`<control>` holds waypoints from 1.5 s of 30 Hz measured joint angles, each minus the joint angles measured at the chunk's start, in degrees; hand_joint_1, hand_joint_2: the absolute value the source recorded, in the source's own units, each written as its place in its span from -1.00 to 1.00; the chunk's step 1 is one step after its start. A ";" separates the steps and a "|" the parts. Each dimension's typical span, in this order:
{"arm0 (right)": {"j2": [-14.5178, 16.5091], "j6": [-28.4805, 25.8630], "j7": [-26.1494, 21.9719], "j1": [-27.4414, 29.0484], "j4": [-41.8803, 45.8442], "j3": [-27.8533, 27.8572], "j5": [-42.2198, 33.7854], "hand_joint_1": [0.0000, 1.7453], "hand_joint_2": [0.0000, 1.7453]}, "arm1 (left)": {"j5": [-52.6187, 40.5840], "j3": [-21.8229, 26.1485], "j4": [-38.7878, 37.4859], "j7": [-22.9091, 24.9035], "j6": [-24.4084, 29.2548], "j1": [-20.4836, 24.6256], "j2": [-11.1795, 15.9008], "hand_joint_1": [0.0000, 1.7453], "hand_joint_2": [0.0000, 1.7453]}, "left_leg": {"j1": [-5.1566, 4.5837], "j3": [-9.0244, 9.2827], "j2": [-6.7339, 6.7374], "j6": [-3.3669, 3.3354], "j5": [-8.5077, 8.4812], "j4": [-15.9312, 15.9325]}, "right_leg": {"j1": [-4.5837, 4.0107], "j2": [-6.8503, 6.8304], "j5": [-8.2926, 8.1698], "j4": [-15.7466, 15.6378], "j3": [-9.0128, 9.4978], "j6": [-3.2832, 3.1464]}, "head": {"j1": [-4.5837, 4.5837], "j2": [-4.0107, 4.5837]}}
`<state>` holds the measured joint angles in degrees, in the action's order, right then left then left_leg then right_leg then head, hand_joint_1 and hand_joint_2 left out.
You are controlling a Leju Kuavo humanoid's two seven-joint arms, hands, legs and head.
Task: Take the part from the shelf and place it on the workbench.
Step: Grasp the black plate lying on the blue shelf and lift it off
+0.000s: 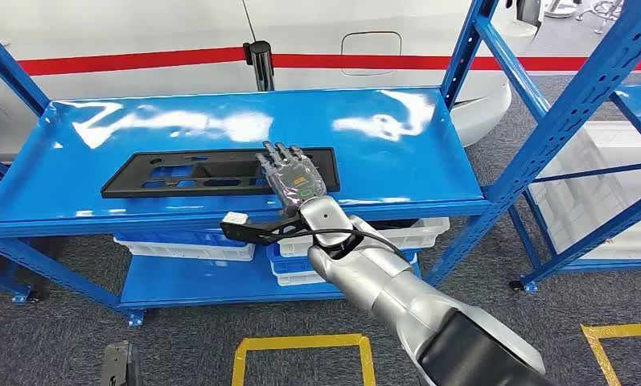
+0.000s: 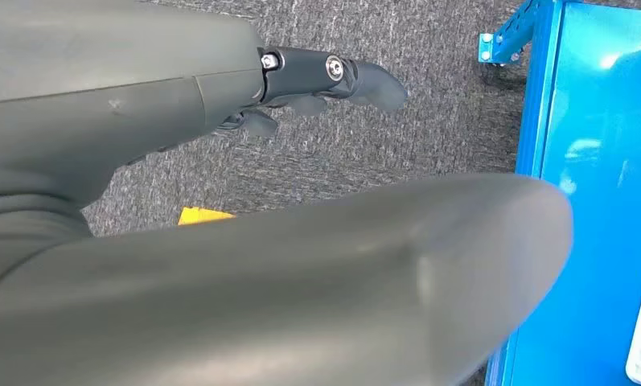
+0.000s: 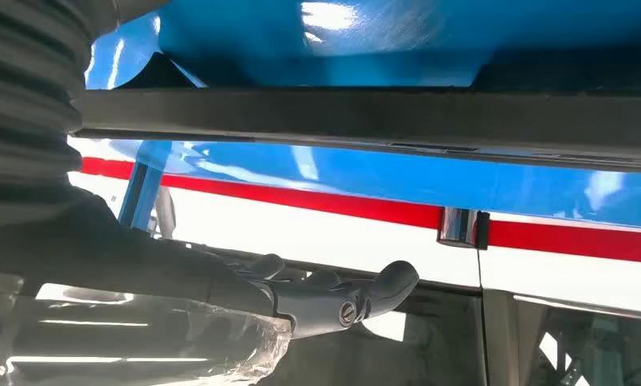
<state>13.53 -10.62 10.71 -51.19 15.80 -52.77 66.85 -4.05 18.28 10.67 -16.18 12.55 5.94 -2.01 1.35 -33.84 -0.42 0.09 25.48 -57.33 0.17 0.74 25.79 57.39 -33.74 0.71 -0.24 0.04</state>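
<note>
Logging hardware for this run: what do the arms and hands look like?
Right arm: silver shells, dark section near the camera, black cable looping at the wrist beside a white connector. Right hand: dark fingers, clear plastic wrap. Left hand: grey cover, dark fingers, silver screws.

It looks like a factory workshop: blue steel shelf racks (image 1: 244, 145), white plastic bins (image 1: 180, 248) below, yellow floor marking (image 1: 301, 346) on grey carpet.
</note>
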 joint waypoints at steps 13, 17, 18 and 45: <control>-0.72 2.16 1.43 -0.30 -0.43 0.22 0.78 0.37 1.00 | -0.16 0.46 0.04 -0.56 -0.34 0.34 -0.18 -1.00 -1.00 | 0.00 0.02 0.00 0.00 0.00 0.00 | 0.00 0.00 0.00 0.00 0.01 0.00 | -0.01 0.00; -1.01 3.07 2.25 -0.27 -0.69 0.62 1.03 0.52 1.00 | -0.14 0.78 0.04 -0.80 -0.33 0.41 -0.23 -1.00 -1.00 | 0.00 0.02 0.00 0.00 0.00 0.00 | 0.00 0.00 0.00 0.00 0.01 0.00 | -0.01 0.01; -1.08 3.25 2.29 -0.25 -0.77 0.70 1.04 0.52 1.00 | -0.11 0.84 0.04 -0.87 -0.33 0.42 -0.24 -1.00 -1.00 | 0.00 0.02 0.00 0.00 0.00 0.00 | 0.00 0.00 0.00 0.00 0.01 0.00 | -0.01 0.01; -1.45 -13.52 -13.32 -1.13 2.87 8.12 -0.15 1.00 1.00 | 1.06 3.52 0.37 -15.44 0.75 0.70 -0.88 -1.00 0.00 | 0.01 0.06 0.01 0.00 0.00 0.00 | 0.00 0.00 -0.01 0.02 0.08 0.01 | -0.02 0.00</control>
<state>12.08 -24.14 -2.61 -52.32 18.68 -44.66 66.70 -2.99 21.80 11.04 -31.63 13.29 6.65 -2.89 1.36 -33.78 -0.41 0.09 25.48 -57.33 0.17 0.74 25.78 57.41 -33.66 0.72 -0.26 0.04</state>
